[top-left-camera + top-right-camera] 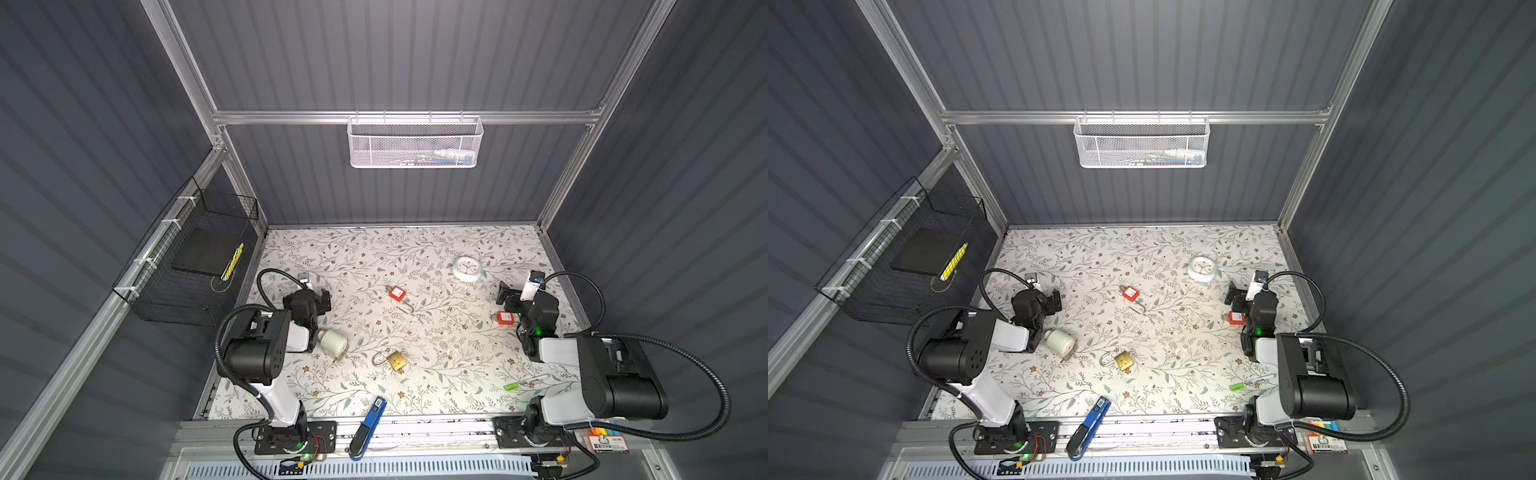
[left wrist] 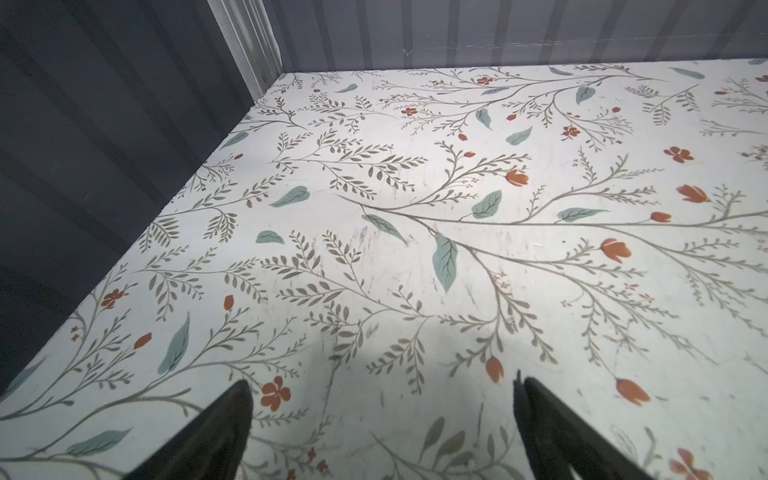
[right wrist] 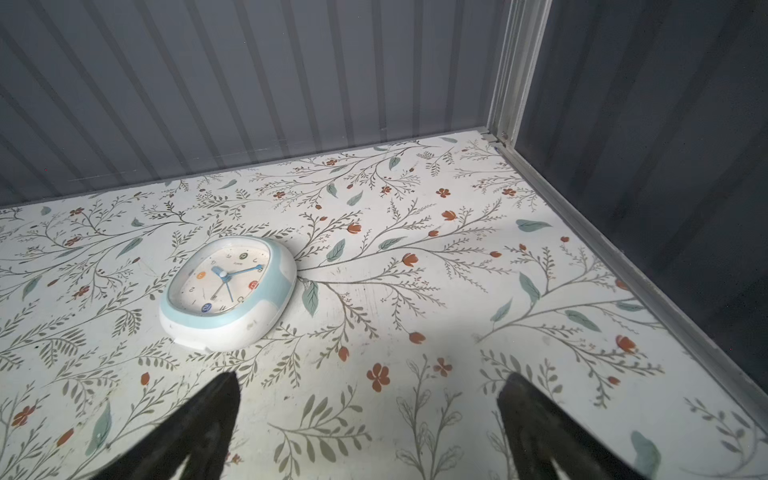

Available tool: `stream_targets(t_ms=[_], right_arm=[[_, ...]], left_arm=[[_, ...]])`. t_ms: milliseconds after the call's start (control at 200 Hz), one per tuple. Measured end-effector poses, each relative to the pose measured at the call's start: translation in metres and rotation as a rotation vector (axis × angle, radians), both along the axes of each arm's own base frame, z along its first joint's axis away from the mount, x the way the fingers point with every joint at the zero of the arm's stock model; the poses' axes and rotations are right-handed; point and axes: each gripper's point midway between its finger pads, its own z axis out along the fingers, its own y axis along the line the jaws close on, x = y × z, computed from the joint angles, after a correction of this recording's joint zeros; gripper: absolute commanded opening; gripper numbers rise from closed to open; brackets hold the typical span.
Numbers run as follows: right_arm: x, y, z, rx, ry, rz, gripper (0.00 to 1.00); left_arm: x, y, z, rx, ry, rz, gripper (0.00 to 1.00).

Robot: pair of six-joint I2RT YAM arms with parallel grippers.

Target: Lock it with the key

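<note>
A brass padlock (image 1: 397, 360) (image 1: 1124, 360) lies near the middle front of the floral table, its steel shackle pointing left. A red padlock (image 1: 397, 293) (image 1: 1131, 294) lies farther back, with a thin metal piece (image 1: 406, 308) just in front of it; I cannot tell whether that piece is the key. A second red padlock (image 1: 505, 317) sits beside my right arm. My left gripper (image 1: 322, 300) (image 2: 382, 380) and right gripper (image 1: 505, 293) (image 3: 370, 374) both hover open over bare table, with nothing between the fingers.
A white and blue clock (image 3: 228, 291) (image 1: 466, 269) lies at the back right, just ahead of my right gripper. A white roll (image 1: 332, 341) lies by my left arm. A green marker (image 1: 525, 381) and a blue tool (image 1: 368, 428) lie near the front edge. A black wire basket (image 1: 187, 266) hangs on the left wall.
</note>
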Motion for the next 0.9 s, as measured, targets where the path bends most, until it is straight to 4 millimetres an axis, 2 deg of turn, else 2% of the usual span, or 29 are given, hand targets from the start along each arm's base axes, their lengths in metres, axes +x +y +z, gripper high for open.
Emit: stream_targets(t_ms=[770, 900], right_arm=[[0.0000, 0.0000, 0.0000, 0.000, 0.000, 0.000, 0.99], [0.0002, 0.0014, 0.0003, -0.003, -0.001, 0.009, 0.99]], left_arm=[[-0.0001, 0.0000, 0.0000, 0.000, 0.000, 0.000, 1.00], [-0.0002, 0.0000, 0.0055, -0.001, -0.009, 0.000, 1.00]])
